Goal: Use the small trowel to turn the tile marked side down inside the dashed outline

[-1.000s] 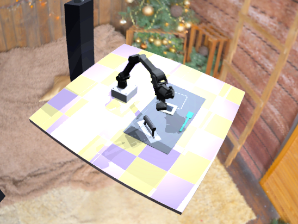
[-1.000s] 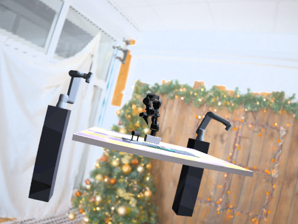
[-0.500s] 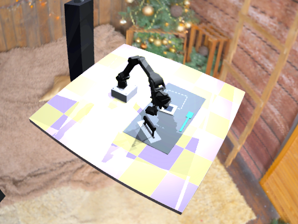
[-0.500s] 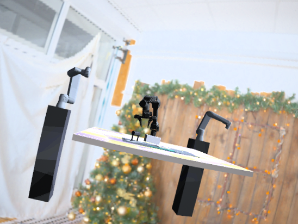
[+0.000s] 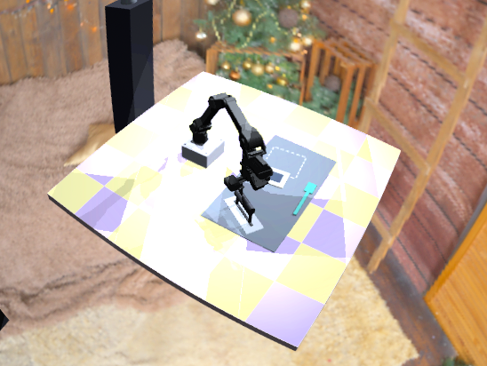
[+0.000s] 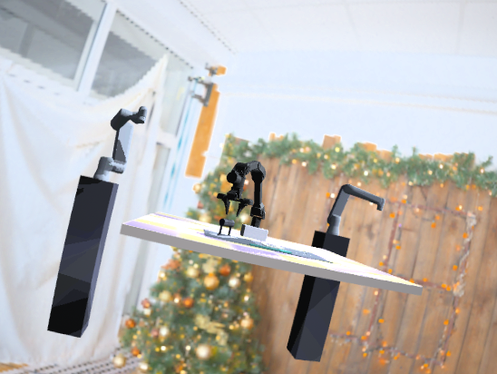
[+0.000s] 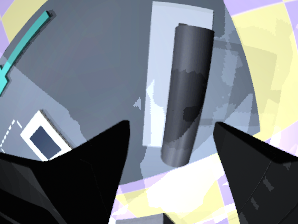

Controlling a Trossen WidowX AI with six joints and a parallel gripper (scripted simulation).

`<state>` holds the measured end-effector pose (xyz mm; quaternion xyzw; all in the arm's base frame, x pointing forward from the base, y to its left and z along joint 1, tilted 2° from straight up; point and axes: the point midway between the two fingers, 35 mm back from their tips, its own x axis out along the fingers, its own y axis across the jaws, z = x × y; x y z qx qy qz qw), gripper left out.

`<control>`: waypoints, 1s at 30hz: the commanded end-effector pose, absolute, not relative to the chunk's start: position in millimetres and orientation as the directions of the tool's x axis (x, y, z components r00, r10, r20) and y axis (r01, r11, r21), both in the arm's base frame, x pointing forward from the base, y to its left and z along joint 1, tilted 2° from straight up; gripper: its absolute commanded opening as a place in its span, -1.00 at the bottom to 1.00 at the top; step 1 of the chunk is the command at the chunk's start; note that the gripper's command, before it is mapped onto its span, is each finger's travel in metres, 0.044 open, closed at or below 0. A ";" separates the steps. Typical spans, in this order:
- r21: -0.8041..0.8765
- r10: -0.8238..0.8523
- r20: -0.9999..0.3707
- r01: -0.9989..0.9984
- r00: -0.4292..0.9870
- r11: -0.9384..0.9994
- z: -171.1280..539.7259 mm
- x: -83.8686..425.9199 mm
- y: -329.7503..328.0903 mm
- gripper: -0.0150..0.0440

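The trowel (image 5: 245, 208) (image 6: 226, 225) (image 7: 185, 95) has a pale flat blade and a dark bar handle. It lies on the near left part of the grey mat (image 5: 275, 222) (image 7: 100, 75). My gripper (image 5: 235, 183) (image 6: 232, 208) (image 7: 173, 128) is open and empty. It hangs just above the trowel's handle, with a finger on each side and not touching it. The white tile (image 5: 279, 179) (image 7: 44, 140) lies with its dark blue mark up, just outside the dashed outline (image 5: 304, 165) (image 7: 14, 121), and the arm partly hides it in the top view.
A teal flat tool (image 5: 304, 198) (image 7: 22, 47) lies on the mat's right edge. The arm's white base (image 5: 203, 151) stands at the back left of the checkered table (image 5: 178, 249). A black pillar (image 5: 130, 62) stands behind the table's left side.
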<state>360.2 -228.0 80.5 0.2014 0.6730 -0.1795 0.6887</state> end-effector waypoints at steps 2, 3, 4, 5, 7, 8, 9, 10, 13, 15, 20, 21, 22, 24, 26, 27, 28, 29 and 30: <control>0.011 0.006 -1.000 0.574 0.010 0.819 75.7 356.6 -233.0 0.42; 0.011 0.006 -1.000 0.574 0.010 0.819 75.7 356.6 -233.0 0.42; 0.011 0.006 -1.000 0.574 0.010 0.819 75.7 356.6 -233.0 0.42; 0.011 0.006 -1.000 0.574 0.010 0.819 75.5 356.6 -233.0 0.42; 0.011 0.006 -1.000 0.574 0.010 0.819 73.4 356.7 -233.1 0.42; 0.011 0.006 -1.000 0.574 0.010 0.819 71.8 356.8 -233.1 0.42; 0.011 0.006 -1.000 0.574 0.010 0.819 70.1 356.9 -233.2 0.42; 0.011 0.006 -1.000 0.574 0.010 0.819 68.5 357.0 -233.2 0.42; 0.011 0.006 -1.000 0.574 0.010 0.819 63.7 357.3 -233.3 0.42; 0.011 0.006 -1.000 0.574 0.011 0.819 60.5 357.4 -233.3 0.42; 0.011 0.006 -1.000 0.574 0.011 0.819 52.4 357.6 -233.3 0.42; 0.011 0.006 -1.000 0.574 0.011 0.819 50.8 357.6 -233.3 0.42; 0.011 0.006 -1.000 0.574 0.011 0.819 49.2 357.6 -233.3 0.42; 0.011 0.007 -1.000 0.574 0.011 0.819 46.0 357.6 -233.2 0.42; 0.011 0.007 -1.000 0.574 0.011 0.819 42.8 357.6 -233.2 0.42; 0.011 0.007 -1.000 0.574 0.011 0.819 41.2 357.6 -233.1 0.42; 0.011 0.007 -1.000 0.574 0.011 0.819 39.6 357.5 -233.1 0.42; 0.011 0.007 -1.000 0.574 0.011 0.819 38.0 357.5 -233.0 0.42; 0.012 0.007 -1.000 0.574 0.011 0.819 36.4 357.5 -233.0 0.42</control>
